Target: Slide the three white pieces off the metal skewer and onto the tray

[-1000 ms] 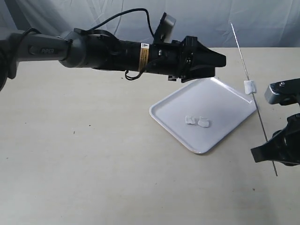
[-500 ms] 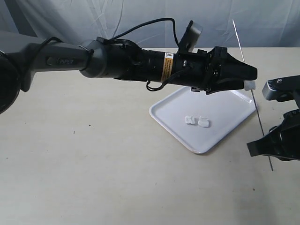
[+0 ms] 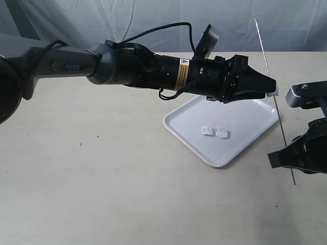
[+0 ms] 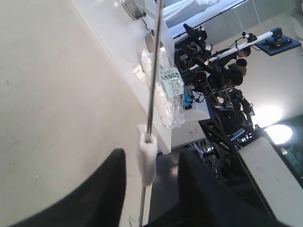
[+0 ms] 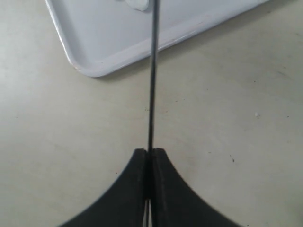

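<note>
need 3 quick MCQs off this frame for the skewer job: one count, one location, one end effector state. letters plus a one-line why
1. How many white pieces lie on the tray?
A) one B) two C) three

2. Where is the third white piece?
A) lying on the tray with the others
B) on the skewer, between the fingers of the left end effector
C) at the skewer's top tip

3. The right end effector is:
A) wide open
B) shut on the skewer
C) clear of the skewer

Key: 1 B, two pieces sit side by side mid-tray; 2 B, the left wrist view shows it threaded on the rod between the two fingers; 3 B, the right wrist view shows the jaws pinched together on the rod.
</note>
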{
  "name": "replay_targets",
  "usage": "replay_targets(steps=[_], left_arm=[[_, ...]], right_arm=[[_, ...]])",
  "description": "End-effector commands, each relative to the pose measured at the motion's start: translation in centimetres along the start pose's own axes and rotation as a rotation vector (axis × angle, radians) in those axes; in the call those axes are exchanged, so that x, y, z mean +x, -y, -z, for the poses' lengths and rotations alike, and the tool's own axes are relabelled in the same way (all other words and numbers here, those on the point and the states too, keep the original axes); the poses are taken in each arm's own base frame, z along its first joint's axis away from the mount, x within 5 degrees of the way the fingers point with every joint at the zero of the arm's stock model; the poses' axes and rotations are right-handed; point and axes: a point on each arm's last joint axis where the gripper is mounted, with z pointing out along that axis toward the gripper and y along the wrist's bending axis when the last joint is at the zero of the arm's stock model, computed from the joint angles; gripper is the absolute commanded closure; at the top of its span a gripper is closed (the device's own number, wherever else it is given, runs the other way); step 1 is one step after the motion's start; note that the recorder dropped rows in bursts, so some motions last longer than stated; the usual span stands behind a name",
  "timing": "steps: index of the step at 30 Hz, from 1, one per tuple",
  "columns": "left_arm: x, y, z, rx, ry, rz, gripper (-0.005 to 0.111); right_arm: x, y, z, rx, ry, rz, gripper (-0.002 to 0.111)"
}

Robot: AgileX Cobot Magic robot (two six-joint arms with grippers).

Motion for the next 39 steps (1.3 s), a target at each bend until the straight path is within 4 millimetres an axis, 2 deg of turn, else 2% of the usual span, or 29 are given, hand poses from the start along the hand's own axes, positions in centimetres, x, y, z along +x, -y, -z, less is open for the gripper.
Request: replay_targets(steps=[1,11,13,16,23,31,39], left_arm=[[0.1,0.8,-0.4,0.013,-0.004,-0.021,0.081],[0.2,0.8,-0.5,0.012,-0.005,-0.041,0.091],[0.2,0.8,-0.5,0.012,-0.005,-0.041,0.095],[0.2,0.8,-0.5,0.011,-0.004,-0.058,0.107],[-0.1,0.8,-0.5,0.010,0.024,-0.052,0.107],[-1.5,1.3,-0.3,0.064,0.182,-0.045,0.107],[-2.2,1.3,-0.1,0.059,0.258,-0.060,0.107]], right_arm=[[-0.3,0.0,0.0,-0.003,0.016,-0.004,0.109],[-0.1,-0.1,0.0,-0.011,-0.002,-0.006,0.109],[-0.1,-0.1,0.0,-0.012,-0.005,-0.006,0.109],[-0.1,-0.1,0.0,-0.014,-0.007,-0.007,0.109],[0.0,-0.2,0.0,-0.025,-0.010,-0.020,0.109],[0.4,-0.4,0.1,-0.043,-0.055,-0.019,0.109],[2.4,-0.9,-1.3,-0.119,-0.112,-0.042,0.109]])
